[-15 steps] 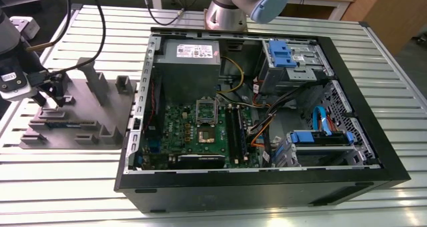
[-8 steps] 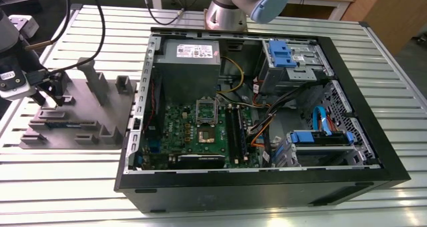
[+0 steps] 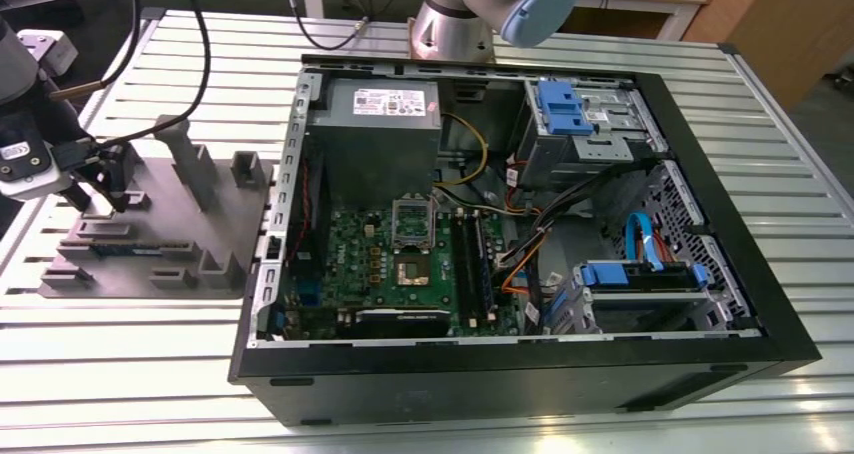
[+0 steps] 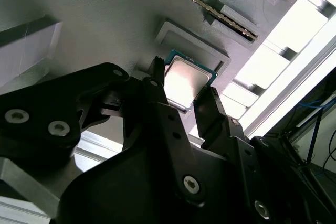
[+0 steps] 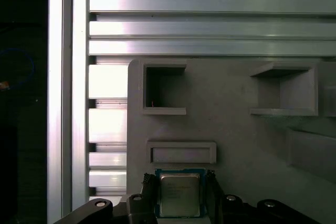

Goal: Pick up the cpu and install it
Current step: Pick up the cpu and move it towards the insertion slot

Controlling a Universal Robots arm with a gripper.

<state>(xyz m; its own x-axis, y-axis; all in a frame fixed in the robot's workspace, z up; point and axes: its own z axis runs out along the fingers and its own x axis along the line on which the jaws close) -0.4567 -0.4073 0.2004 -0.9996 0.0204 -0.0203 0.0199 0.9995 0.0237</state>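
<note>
The cpu (image 5: 179, 195), a small square chip with a silvery top and a green rim, is held between my gripper's fingers, just above the grey holder block (image 5: 236, 145). In both wrist views my gripper (image 4: 184, 85) straddles it, with one black finger (image 4: 160, 85) against each of two opposite edges, so it is shut on the chip. The chip is out of its recess. In the exterior view my gripper (image 3: 114, 189) is low over the holder block (image 3: 174, 244) at the exterior view's left. The bare socket (image 3: 411, 269) sits on the green motherboard, with its silver frame (image 3: 411, 216) standing upright.
The open black computer case (image 3: 521, 374) lies on a slatted metal table (image 3: 427, 34), to the exterior view's right of the holder. Inside are a grey power supply box (image 3: 380, 104), blue drive brackets (image 3: 567, 104) and loose cables (image 3: 534, 244). Upright posts (image 3: 180, 149) rise from the holder near my gripper.
</note>
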